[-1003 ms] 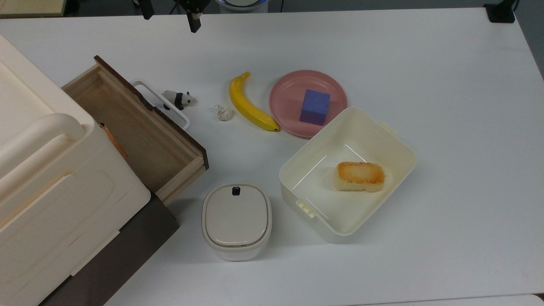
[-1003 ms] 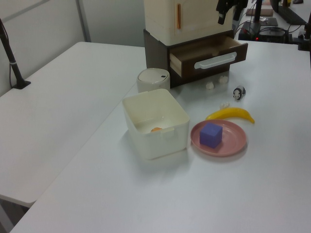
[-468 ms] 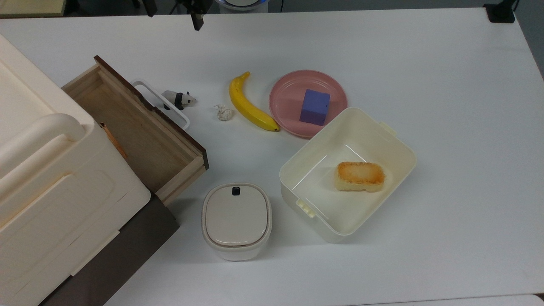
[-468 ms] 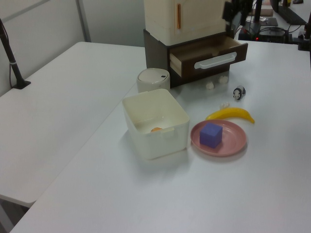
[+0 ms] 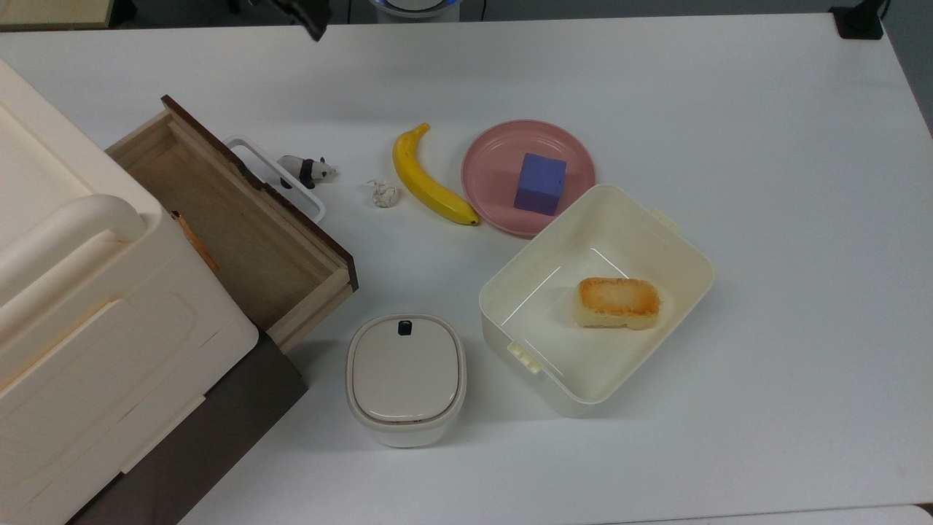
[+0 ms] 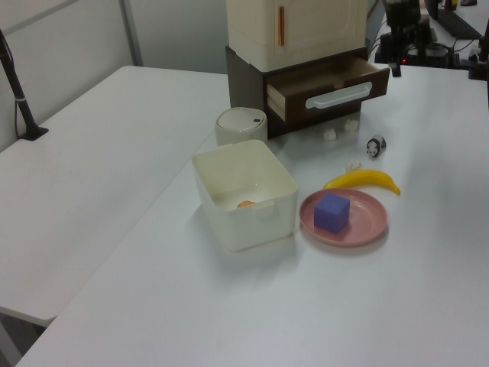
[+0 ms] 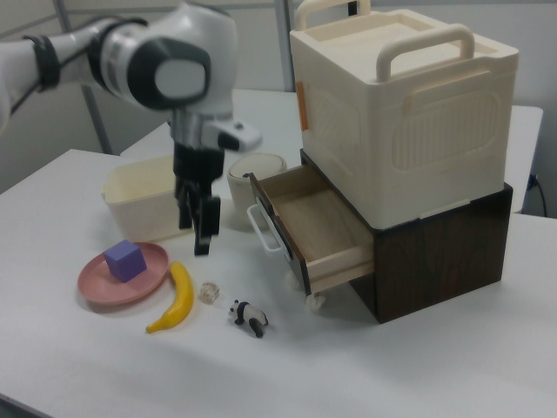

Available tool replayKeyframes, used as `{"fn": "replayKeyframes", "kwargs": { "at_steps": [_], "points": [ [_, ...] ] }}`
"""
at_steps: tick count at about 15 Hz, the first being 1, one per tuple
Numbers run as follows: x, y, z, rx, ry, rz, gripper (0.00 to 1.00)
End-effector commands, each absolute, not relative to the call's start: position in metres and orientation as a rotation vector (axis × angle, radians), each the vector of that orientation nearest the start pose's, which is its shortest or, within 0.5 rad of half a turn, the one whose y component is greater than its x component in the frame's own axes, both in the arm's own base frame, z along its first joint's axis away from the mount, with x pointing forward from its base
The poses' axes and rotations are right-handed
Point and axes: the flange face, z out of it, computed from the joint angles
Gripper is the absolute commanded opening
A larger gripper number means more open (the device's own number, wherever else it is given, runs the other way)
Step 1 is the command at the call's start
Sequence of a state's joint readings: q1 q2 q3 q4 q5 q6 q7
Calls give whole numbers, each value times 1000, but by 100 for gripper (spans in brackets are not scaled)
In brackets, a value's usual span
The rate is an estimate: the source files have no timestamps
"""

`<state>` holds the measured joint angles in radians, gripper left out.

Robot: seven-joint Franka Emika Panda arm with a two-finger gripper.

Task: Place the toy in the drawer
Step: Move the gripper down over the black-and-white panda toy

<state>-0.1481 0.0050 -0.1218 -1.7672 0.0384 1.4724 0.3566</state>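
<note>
One tiny black-and-white panda toy (image 7: 248,317) is seen on the white table (image 5: 729,109), just beside the open light-wood drawer (image 7: 318,228), at its 3 o'clock in the top view. The robot's black two-finger gripper (image 7: 199,228) is held high, nothing is pinched, and it is open, though how wide its gap is cannot be judged. It should be lowered straight over the panda's middle.

We see the drawer (image 5: 240,233) as bare light wood, matt, grain visible – dark brown front panel, white glossy plastic loop handle (image 5: 280,177). Cream bin (image 5: 681,240) and the lidded container (image 5: 405,378) look like smooth plastic with a slight sheen. Pink plate (image 5: 492,164) smooth, faintly glossy. Purple cube (image 5: 540,182) matt, foam-like. Banana (image 5: 426,182) smooth-skinned. Small whitish ball (image 5: 383,194) crumpled, paper-like. Panda toy (image 5: 307,170) – hard, slightly shiny. Table (image 5: 765,146) white, smooth, matt.
</note>
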Motion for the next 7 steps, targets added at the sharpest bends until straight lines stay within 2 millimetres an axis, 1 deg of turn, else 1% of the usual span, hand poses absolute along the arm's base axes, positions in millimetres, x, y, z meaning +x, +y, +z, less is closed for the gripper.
{"fn": "replayKeyframes", "kwargs": {
  "at_steps": [1, 3, 4, 6, 7],
  "points": [
    [512, -133, 493, -2770, 1408, 376, 100],
    [516, -131, 473, -2740, 1481, 293, 100],
    [520, -131, 457, -2722, 1522, 226, 100],
    [519, -134, 418, -2757, 1533, 151, 100],
    [518, -134, 394, -2770, 1527, 94, 100]
  ]
}}
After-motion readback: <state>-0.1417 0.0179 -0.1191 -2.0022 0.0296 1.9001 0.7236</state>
